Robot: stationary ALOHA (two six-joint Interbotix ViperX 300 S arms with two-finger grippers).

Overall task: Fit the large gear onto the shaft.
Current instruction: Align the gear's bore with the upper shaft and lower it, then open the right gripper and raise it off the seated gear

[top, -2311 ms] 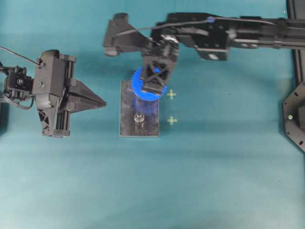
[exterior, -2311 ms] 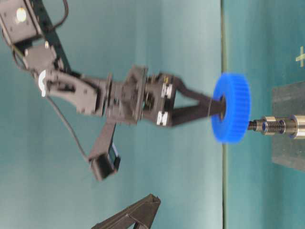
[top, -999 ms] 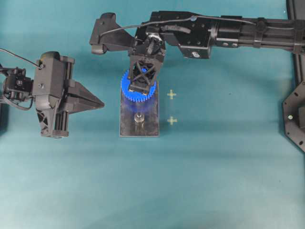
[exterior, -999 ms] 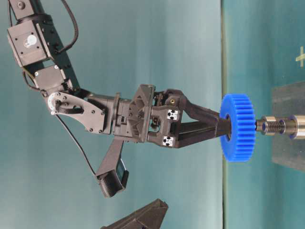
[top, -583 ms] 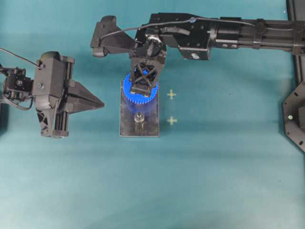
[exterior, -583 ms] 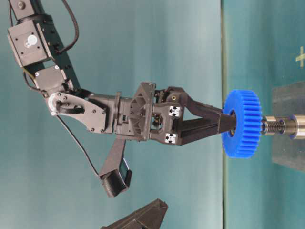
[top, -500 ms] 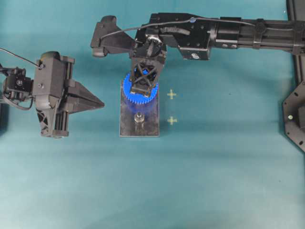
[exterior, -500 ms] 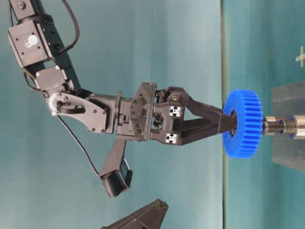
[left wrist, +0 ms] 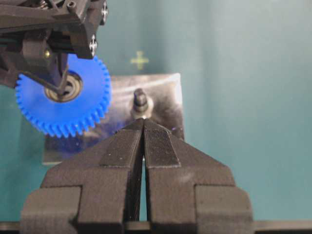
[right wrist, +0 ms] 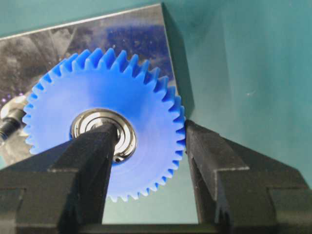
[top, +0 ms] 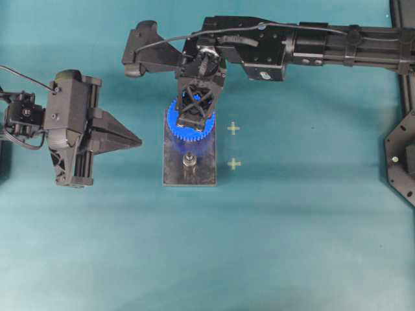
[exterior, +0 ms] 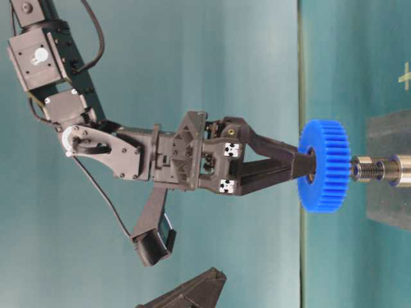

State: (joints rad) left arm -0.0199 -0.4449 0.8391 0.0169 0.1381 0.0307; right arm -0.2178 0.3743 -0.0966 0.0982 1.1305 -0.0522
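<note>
**Gear at the shaft tip, not yet seated**

Teal surface [top: 292, 246] carries a grey plate [top: 204, 175] w/ two short metal pegs. Right arm reaches across from the right side of the overhead view; right end effector [right wrist: 146, 141] is clamped on the large gear [right wrist: 105, 126], one finger through the bearing hub, the other against the outer teeth. Left end effector [left wrist: 143, 129] sits apart to the left, fingers pressed together, holding nothing, pointed toward the plate.

In the table-level view the gear [exterior: 325, 165] hangs edge-on right at the end of the shaft [exterior: 376, 170]; whether the tip has entered the hub can't be told. Second peg [top: 189, 160] stands bare nearer the plate's front edge.

Step in hand, as I read it: aligning hub w/ shaft tip for insertion. Next move calls for keeping the gear square to the shaft, bore centred, then pushing straight along the axis till it reaches the collar. Finger inside the hub may get in the way of the shaft, so release likely has to come early.
</note>
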